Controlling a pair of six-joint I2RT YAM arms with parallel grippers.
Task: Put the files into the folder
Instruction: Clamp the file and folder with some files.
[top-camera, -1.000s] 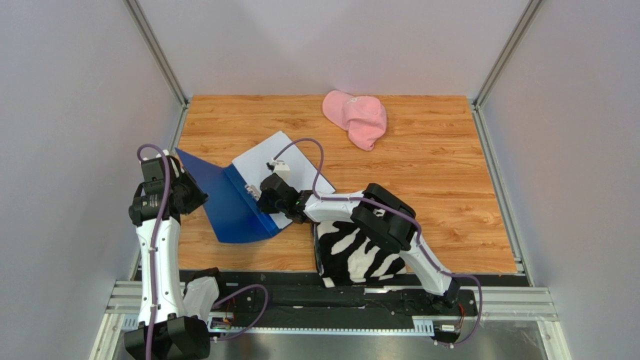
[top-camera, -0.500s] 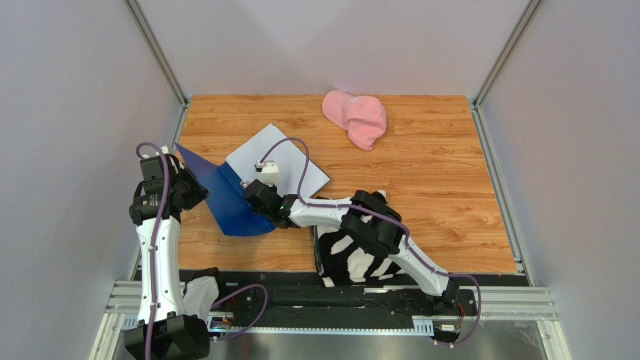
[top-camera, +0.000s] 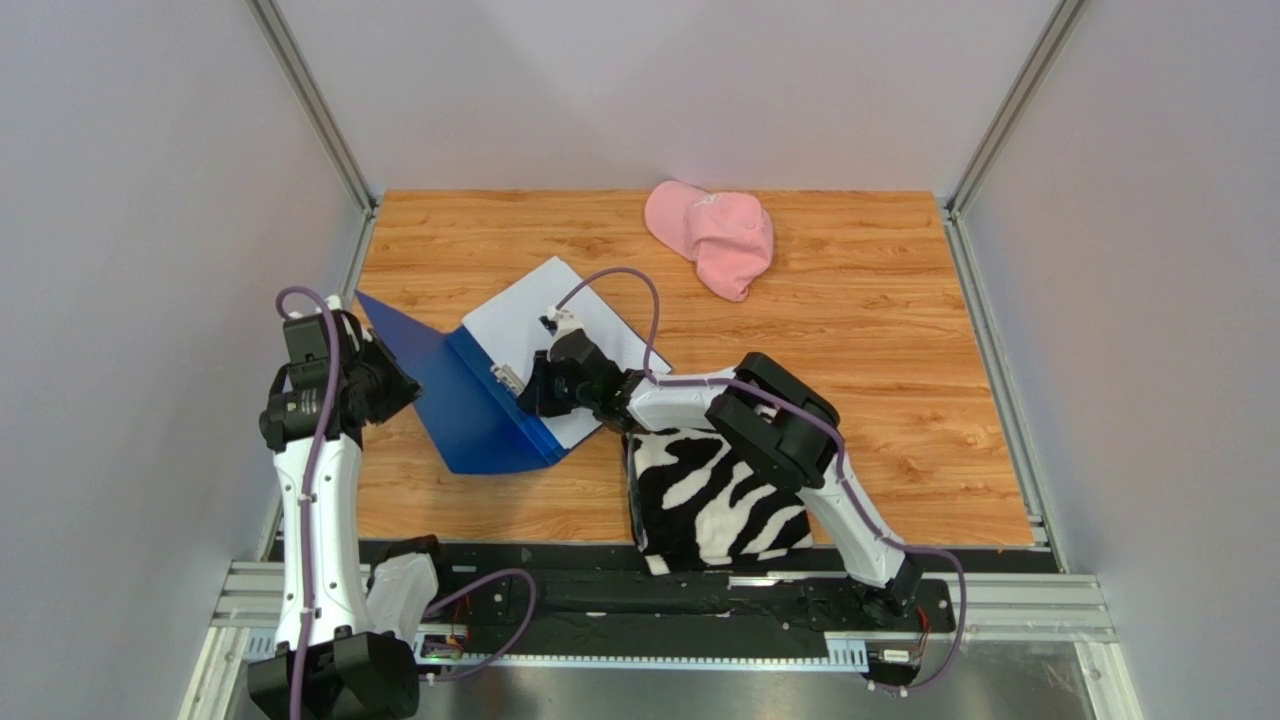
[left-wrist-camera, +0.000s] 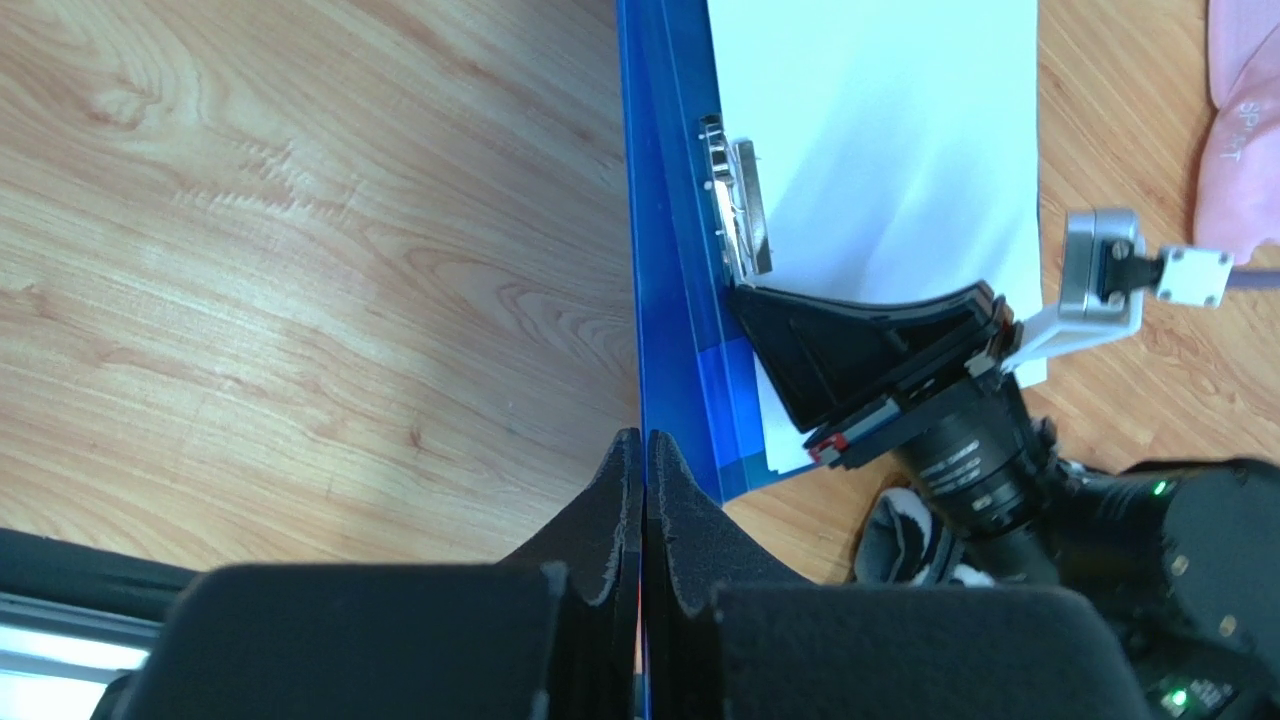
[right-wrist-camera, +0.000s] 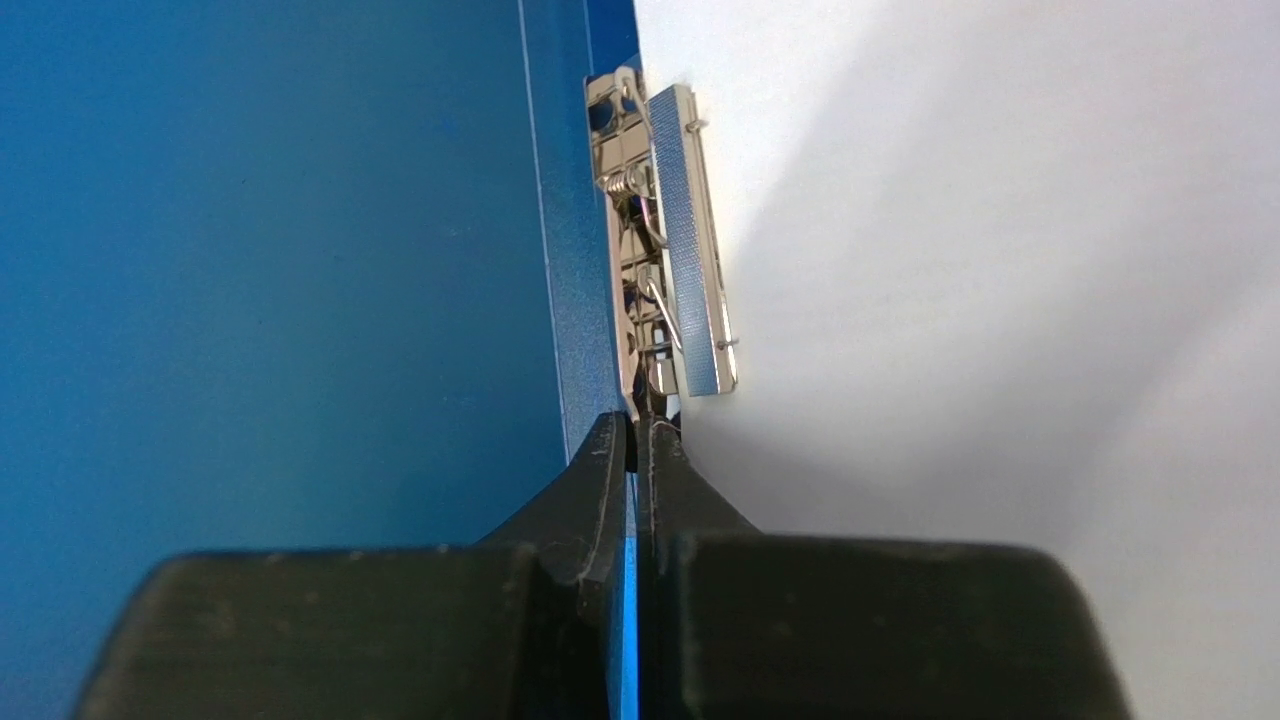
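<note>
The blue folder (top-camera: 463, 408) lies open left of centre, its left cover tilted up. My left gripper (top-camera: 397, 390) is shut on that cover's outer edge; in the left wrist view the blue edge (left-wrist-camera: 666, 225) runs straight into the gripper (left-wrist-camera: 643, 450). The files (top-camera: 567, 318), white side up, lie on the folder's right half under the metal clip (right-wrist-camera: 684, 240). My right gripper (top-camera: 532, 393) is shut, its tips (right-wrist-camera: 634, 428) against the clip's near end at the spine. I cannot tell whether they pinch the clip's wire lever.
A zebra-striped cloth (top-camera: 709, 503) lies at the near edge, under the right arm. A pink cap (top-camera: 712, 234) sits at the back of the wooden table (top-camera: 887, 345). Grey walls and metal rails close the table in on three sides.
My right gripper swung left over the folder's spine, then came back right to the clip. The paper side shifted with it and settled back. The left gripper held the raised cover.
</note>
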